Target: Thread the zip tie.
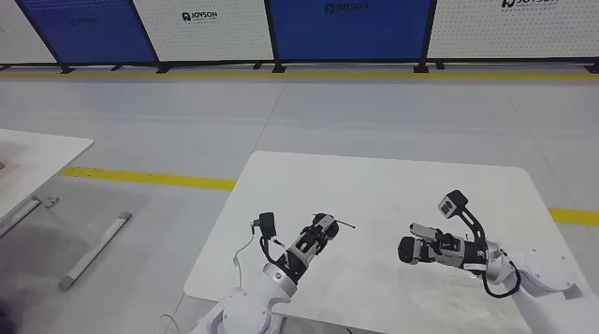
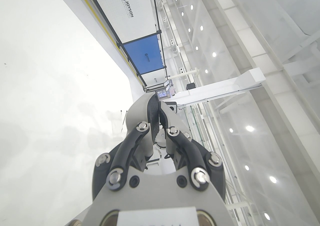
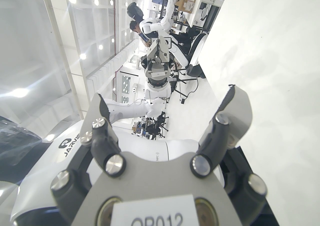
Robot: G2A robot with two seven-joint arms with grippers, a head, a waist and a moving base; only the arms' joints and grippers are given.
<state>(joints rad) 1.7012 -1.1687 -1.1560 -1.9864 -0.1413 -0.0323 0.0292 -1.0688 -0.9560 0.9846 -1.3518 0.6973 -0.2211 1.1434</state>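
A thin black zip tie point(image 1: 345, 225) sticks out sideways from my left gripper point(image 1: 325, 229), which hovers low over the white table point(image 1: 393, 194) near its front left. In the left wrist view the left gripper point(image 2: 157, 108) is shut, its black pads point(image 2: 153, 114) pressed together. My right gripper point(image 1: 404, 249) is over the table's front right, facing the left one across a gap. In the right wrist view the right gripper point(image 3: 167, 98) stands open with nothing between its fingers, and the left gripper point(image 3: 157, 61) shows farther off, end-on.
The table's front edge point(image 1: 309, 311) runs just under both arms. A second white table point(image 1: 33, 161) stands to the far left across bare floor. A yellow floor line point(image 1: 150, 179) and blue and white panels point(image 1: 351, 7) lie beyond.
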